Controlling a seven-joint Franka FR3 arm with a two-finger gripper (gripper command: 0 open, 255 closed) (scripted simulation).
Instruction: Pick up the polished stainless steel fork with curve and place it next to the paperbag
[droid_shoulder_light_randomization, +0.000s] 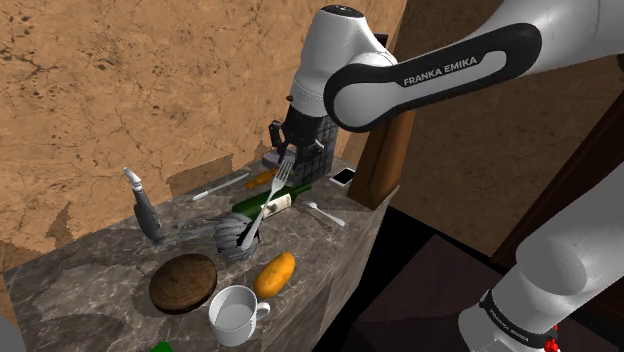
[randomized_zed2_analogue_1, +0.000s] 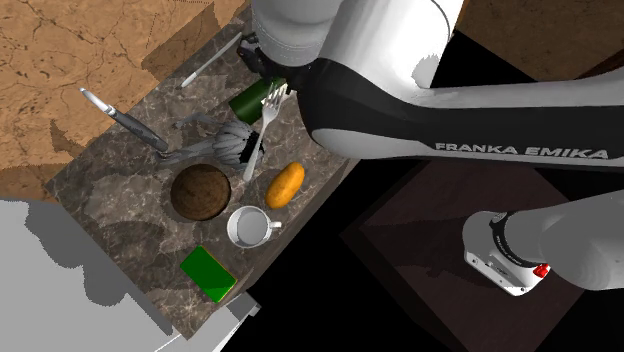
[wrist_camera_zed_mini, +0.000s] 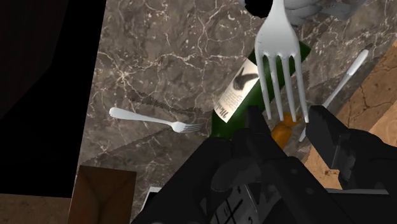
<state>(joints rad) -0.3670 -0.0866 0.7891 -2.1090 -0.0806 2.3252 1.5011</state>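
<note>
A shiny silver fork (droid_shoulder_light_randomization: 272, 195) hangs above the marble table, tines up and handle pointing down over a green bottle (droid_shoulder_light_randomization: 262, 205). My black gripper (droid_shoulder_light_randomization: 285, 160) is shut on it at the tines; in the wrist view the tines of the fork (wrist_camera_zed_mini: 280, 44) sit clasped between the two fingers of the gripper (wrist_camera_zed_mini: 287, 124). From the second exterior view the fork (randomized_zed2_analogue_1: 262, 135) slants over the grey bundle, below the gripper (randomized_zed2_analogue_1: 272, 95). A tall brown paper bag (droid_shoulder_light_randomization: 385, 150) stands at the table's far right end, and its corner (wrist_camera_zed_mini: 105, 194) shows beside my hand.
A second fork (wrist_camera_zed_mini: 153, 121) lies flat on the table (droid_shoulder_light_randomization: 80, 280) near the bag. Around the bottle (wrist_camera_zed_mini: 245, 83) are a grey crumpled bundle (droid_shoulder_light_randomization: 230, 235), an orange loaf (droid_shoulder_light_randomization: 275, 272), a white mug (droid_shoulder_light_randomization: 237, 313), a brown round dish (droid_shoulder_light_randomization: 183, 282), a grey knife-like tool (droid_shoulder_light_randomization: 145, 205) and a green pad (randomized_zed2_analogue_1: 205, 272).
</note>
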